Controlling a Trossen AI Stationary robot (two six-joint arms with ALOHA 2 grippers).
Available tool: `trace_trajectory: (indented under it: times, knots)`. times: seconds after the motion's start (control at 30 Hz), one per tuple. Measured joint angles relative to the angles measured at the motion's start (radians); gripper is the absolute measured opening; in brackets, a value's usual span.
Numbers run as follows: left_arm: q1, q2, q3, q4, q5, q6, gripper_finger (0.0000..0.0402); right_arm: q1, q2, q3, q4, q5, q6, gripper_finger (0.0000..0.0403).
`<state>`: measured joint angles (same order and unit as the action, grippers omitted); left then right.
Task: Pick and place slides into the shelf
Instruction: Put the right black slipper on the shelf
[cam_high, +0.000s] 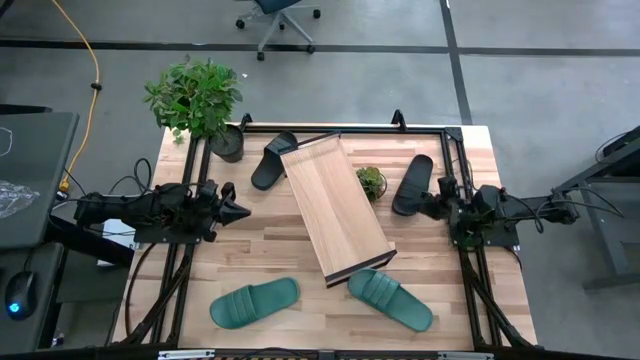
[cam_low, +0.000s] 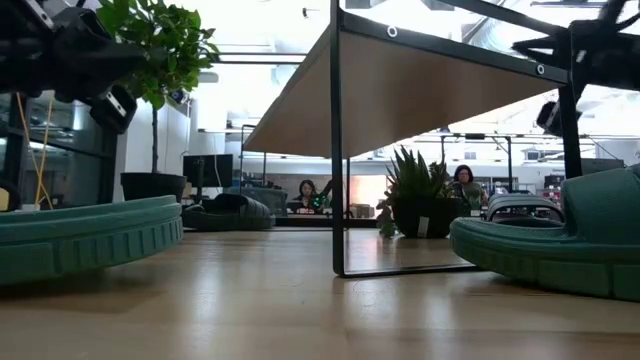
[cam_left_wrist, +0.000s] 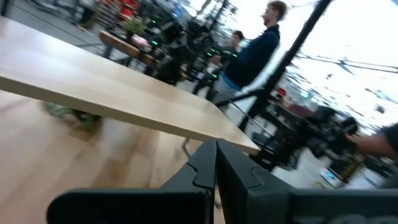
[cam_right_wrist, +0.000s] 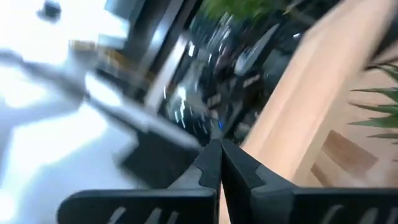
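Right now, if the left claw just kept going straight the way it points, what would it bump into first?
Most likely the shelf. The left gripper, fingers shut, points across the table at the long side of the wooden plank, with only bare tabletop between. Its height is hard to judge, so it might slip under the plank instead.

Bright backlit glare in low view; wrist views motion-blurred.

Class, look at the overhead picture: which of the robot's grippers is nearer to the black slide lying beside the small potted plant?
The right gripper: it sits just beside the black slide, at its right edge. The left gripper is far across the table, beyond the shelf.
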<state>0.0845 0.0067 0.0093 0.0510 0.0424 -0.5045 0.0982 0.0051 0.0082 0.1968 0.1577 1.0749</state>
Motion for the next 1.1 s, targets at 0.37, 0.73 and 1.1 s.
trace_trajectory:
  times: [0.37, 0.73, 1.1]
  knots:
    - [0.000, 0.000, 0.000, 0.006, -0.124, 0.028, 0.0001, 0.000, 0.000, 0.006, 0.018, 0.348, 0.110, 0.0000]
    - [0.000, 0.000, 0.000, 0.078, -0.070, 0.044, 0.0001, 0.000, 0.117, 0.327, -0.134, 0.433, -0.218, 0.0000]
    - [0.000, 0.000, 0.000, 0.074, -0.055, 0.045, 0.0001, -0.004, 0.558, 0.862, -0.990, 0.435, -0.095, 0.0000]
